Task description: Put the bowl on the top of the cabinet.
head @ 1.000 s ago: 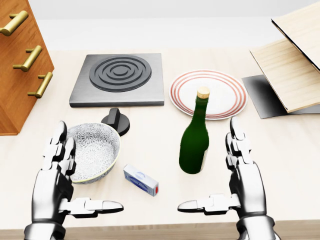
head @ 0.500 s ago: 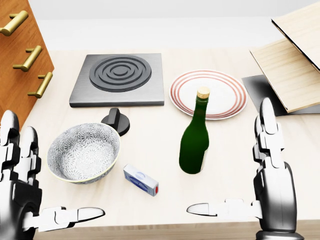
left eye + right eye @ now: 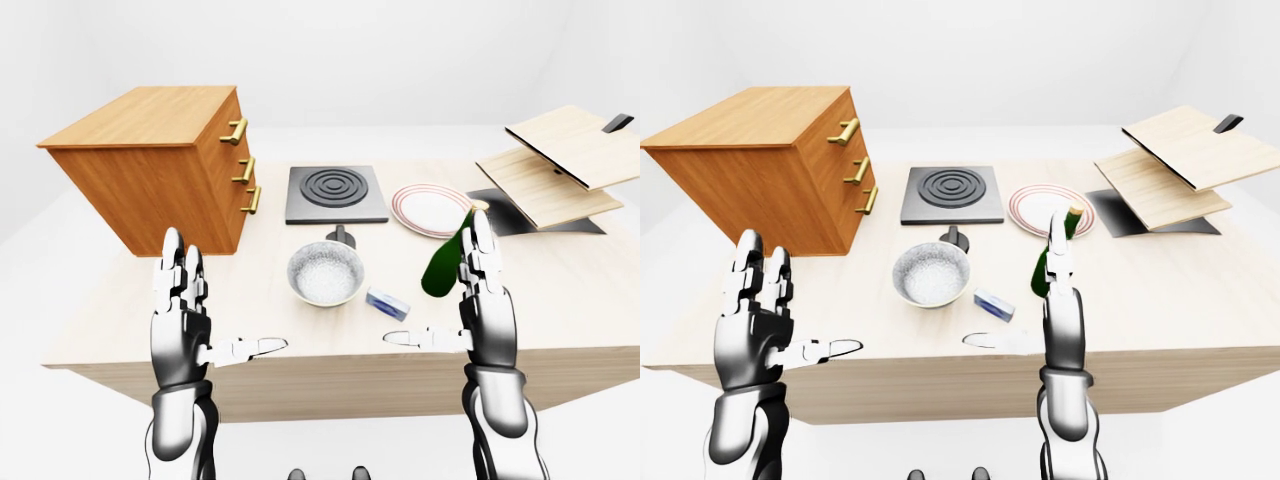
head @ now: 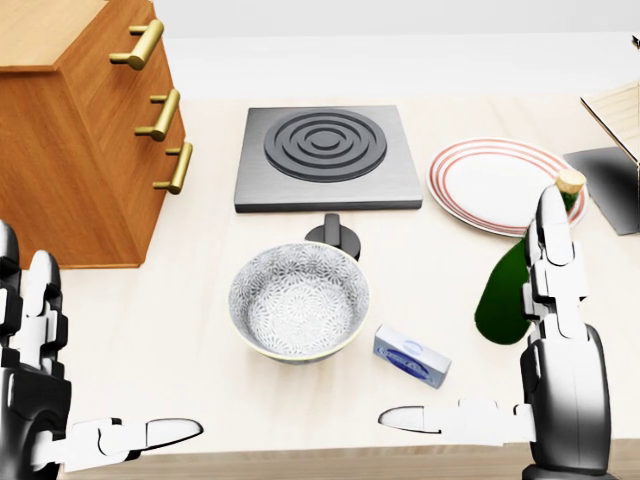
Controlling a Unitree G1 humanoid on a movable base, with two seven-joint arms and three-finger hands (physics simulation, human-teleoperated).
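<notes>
**Bowl not picked up yet, both hands hanging back**

So the robot was at the approach stage, nothing grabbed. The bowl [image 4: 298,301] sat on the counter [image 4: 180,330] near the near edge, roughly mid-width, with a small black knob [image 4: 334,235] touching or just beside its far rim and a little blue box [image 4: 411,357] just to its right. The left hand [image 4: 45,385] and right hand [image 4: 545,350] were both spread wide, fingers up, thumbs pointing inward, well apart from the bowl and empty. The green bottle [image 4: 510,285] stood right behind the right hand's fingers.

My guess for the next move: bring both hands in to cup the bowl from either side, lift, then swing toward the cabinet [image 3: 160,165] at the counter's left end and clear its top edge. The right hand would need to avoid knocking the bottle.

Versus half a second earlier, the whole head view had shifted: everything slid rightward in the picture and more of the cabinet showed, so that's the camera moving, not the stuff on the counter.
</notes>
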